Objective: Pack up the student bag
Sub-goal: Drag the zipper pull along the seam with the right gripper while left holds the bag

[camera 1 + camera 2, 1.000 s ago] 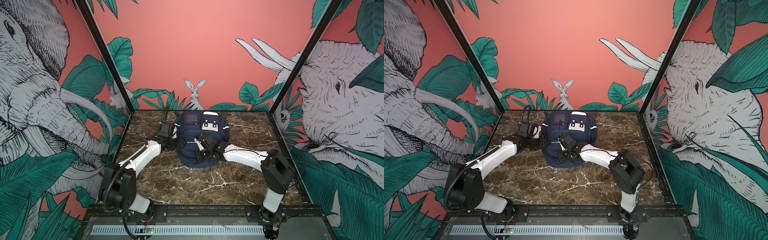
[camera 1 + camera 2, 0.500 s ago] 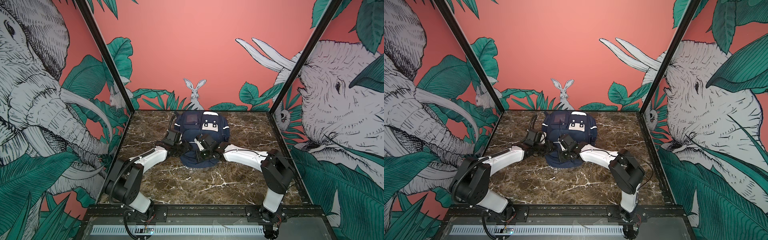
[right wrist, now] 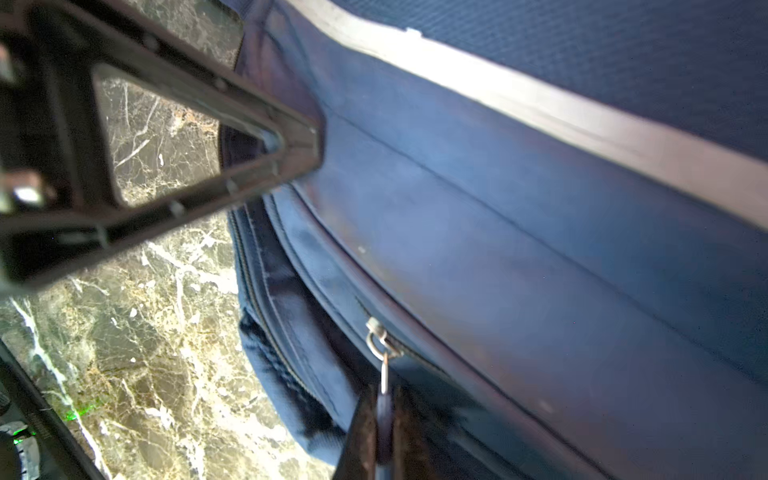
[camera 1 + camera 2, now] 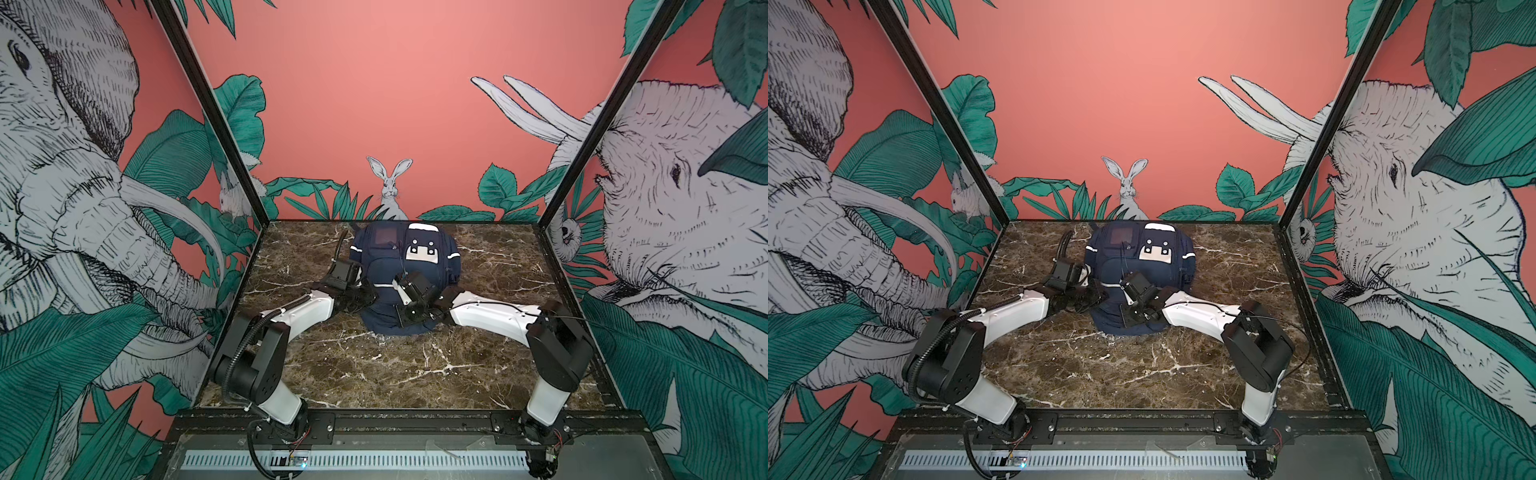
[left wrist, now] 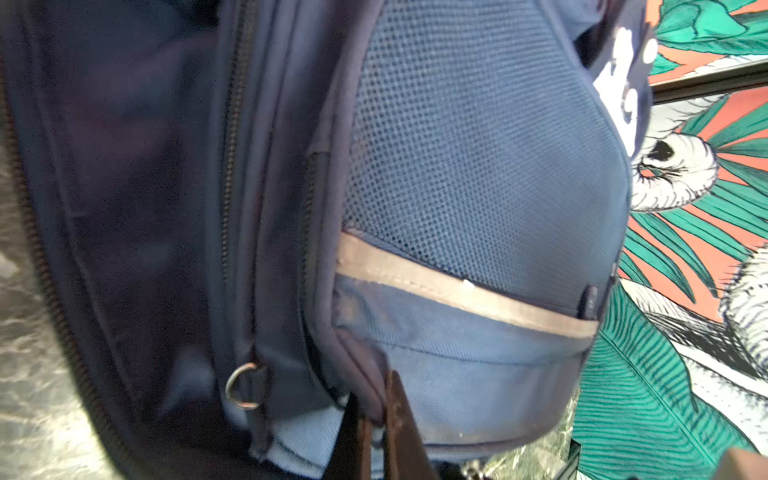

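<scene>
Staged robot-lab booth: jungle-mural walls (image 4: 374, 104), marble tabletop (image 4: 395, 365), black frame (image 4: 212, 112), two mounted arms (image 4: 307, 309).

left gripper (image 5: 375, 419), right gripper (image 3: 384, 419) cut off, student bag (image 3: 540, 249) blurred

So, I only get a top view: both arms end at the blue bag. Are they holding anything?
Observer: Yes. In the right wrist view the right jaws are shut on a dark zip pull of the bag.
Operator: And the left?
Observer: In the left wrist view the left jaws pinch a piped seam near the grey stripe.
Operator: Anything else near it?
Observer: A metal ring sits on the bag beside that seam.
</scene>
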Controlling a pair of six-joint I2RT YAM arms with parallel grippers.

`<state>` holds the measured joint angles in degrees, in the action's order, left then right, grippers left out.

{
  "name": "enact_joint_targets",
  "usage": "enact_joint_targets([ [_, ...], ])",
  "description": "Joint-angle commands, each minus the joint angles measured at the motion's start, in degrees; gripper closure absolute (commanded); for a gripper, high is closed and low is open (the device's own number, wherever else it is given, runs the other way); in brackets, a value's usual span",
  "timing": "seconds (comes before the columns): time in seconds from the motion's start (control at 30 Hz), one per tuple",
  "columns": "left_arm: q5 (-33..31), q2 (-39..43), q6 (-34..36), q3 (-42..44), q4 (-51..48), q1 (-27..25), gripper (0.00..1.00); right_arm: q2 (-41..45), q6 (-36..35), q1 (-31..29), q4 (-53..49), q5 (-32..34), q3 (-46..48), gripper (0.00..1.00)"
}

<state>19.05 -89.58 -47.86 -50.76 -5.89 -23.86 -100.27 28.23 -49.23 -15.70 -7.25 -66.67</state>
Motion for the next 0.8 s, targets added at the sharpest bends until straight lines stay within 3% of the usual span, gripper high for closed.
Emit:
enact_joint_targets([
  [0.0,-4.2,3.1,4.4,-1.8,-2.0,3.6,1.0,5.4,-1.4,0.9,-4.8,1.3,3.6,1.0],
  [0.37,-5.2,4.1,9.9,-4.1,-6.1,8.9,1.0,11.4,-5.2,10.9,-5.7,2.6,11.0,1.0],
  [0.77,-2.7,2.0,11.8,-5.2,-8.7,8.9,1.0,6.9,-5.9,18.7,-2.4,2.9,7.7,1.0],
])
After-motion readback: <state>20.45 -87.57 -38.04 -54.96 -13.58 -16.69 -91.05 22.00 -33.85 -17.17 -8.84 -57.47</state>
